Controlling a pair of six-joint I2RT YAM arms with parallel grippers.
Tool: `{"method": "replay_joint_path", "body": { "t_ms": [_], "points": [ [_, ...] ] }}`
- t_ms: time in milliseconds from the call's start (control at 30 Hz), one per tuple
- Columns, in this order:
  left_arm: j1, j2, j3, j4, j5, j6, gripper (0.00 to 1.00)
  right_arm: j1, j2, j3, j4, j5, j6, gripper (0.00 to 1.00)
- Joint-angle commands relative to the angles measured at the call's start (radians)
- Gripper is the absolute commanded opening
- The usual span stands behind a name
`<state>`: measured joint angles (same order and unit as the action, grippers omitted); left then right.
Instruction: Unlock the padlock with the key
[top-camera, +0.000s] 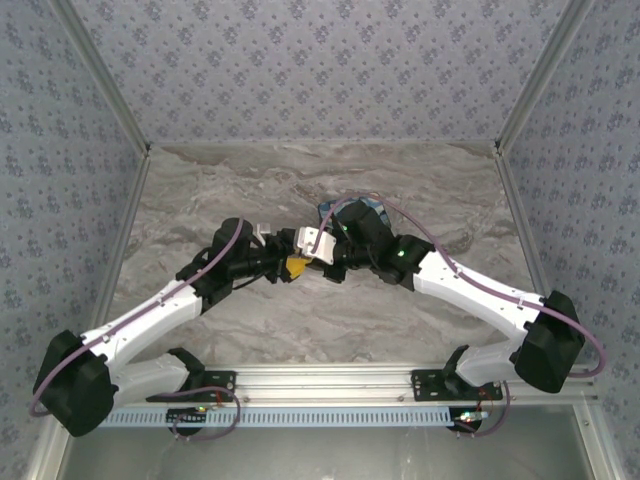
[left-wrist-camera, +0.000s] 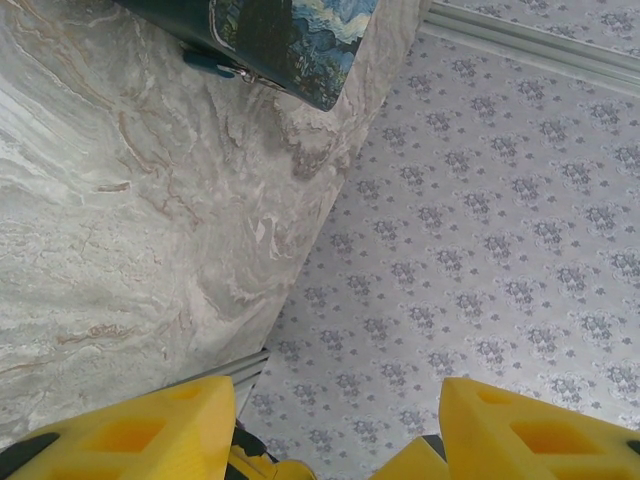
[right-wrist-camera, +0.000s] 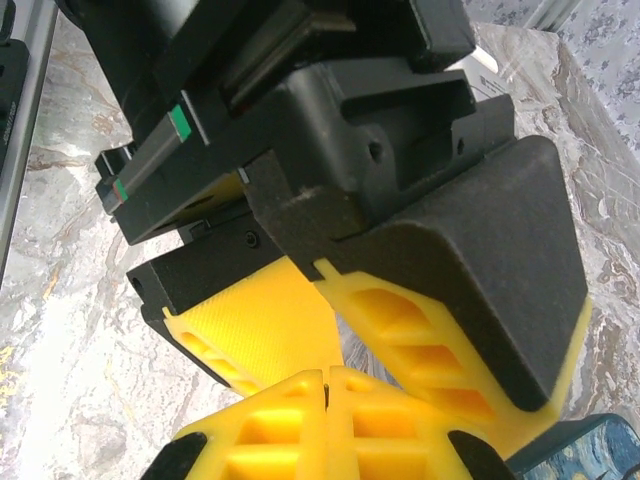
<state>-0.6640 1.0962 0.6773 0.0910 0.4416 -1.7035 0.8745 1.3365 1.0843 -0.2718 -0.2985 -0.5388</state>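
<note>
We see left gripper (left-wrist-camera: 335, 400) fingers apart, nothing between. Right gripper (right-wrist-camera: 327, 385) pinched closed, contents unclear. Padlock (left-wrist-camera: 213, 62) against box (left-wrist-camera: 300, 40).

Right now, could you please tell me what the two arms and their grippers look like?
The left arm and right arm have white links and bulky black joints, and a thin purple cable runs along each. The left gripper and right gripper have black bodies and bright yellow plastic fingers with hollow cells. A small green light glows on the right arm.
</note>
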Motion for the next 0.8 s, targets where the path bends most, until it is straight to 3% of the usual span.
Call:
{"method": "replay_joint_path", "body": {
  "t_ms": [0, 300, 767],
  "points": [
    [-0.021, 0.007, -0.004, -0.017, 0.027, -0.218, 0.57, 0.019, -0.003, 0.013, 0.062, -0.047, 0.013, 0.0],
    [-0.029, 0.007, -0.002, -0.037, 0.024, -0.215, 0.59, 0.018, -0.008, 0.006, 0.104, 0.006, 0.004, 0.0],
    [-0.032, 0.007, -0.012, -0.05, 0.019, -0.227, 0.72, 0.006, -0.046, -0.03, 0.155, 0.058, 0.004, 0.0]
  ]
}}
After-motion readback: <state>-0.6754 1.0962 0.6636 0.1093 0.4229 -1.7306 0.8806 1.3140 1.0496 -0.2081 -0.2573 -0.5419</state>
